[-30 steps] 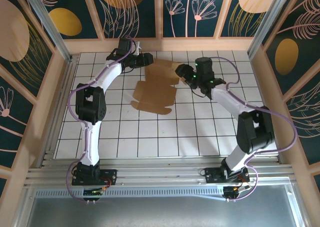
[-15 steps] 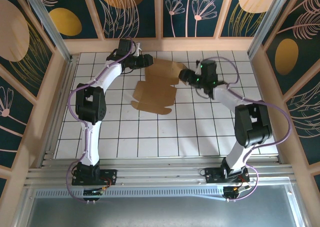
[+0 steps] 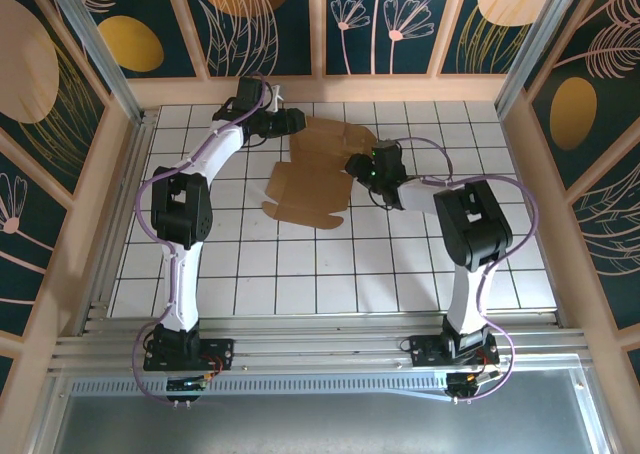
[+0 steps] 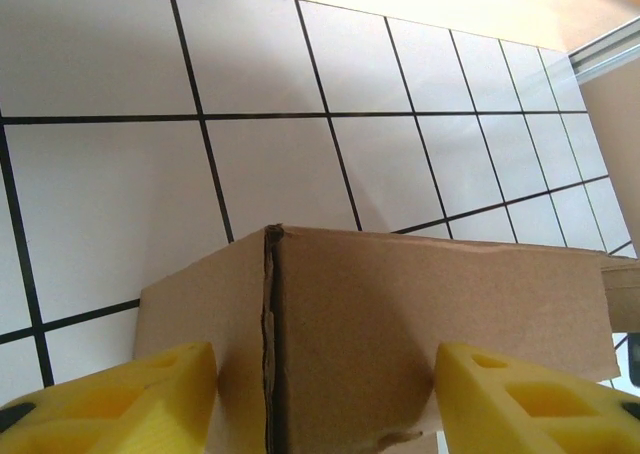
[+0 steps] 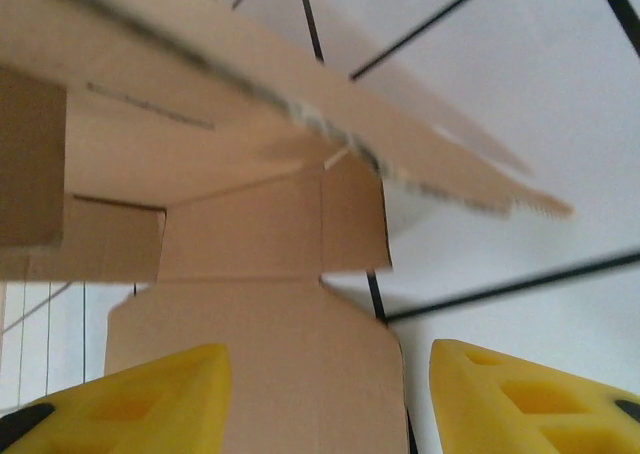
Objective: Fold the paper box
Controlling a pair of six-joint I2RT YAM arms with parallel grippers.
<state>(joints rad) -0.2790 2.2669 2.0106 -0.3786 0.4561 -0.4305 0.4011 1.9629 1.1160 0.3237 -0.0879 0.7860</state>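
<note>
The brown paper box [image 3: 312, 179] lies partly flat on the tiled table [image 3: 300, 264], toward the far side. The left gripper [image 3: 292, 121] and right gripper [image 3: 353, 164] each have their fingers spread beside its flaps. The fold would go best with a gentle grip near the creases, turning each flap squarely.

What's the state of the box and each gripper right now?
box: only part folded, near panels flat on the table, far panels raised.
left gripper: open, fingers either side of a raised creased panel at the box's far left corner.
right gripper: open, a flap at the box's right edge beyond its fingers.
</note>
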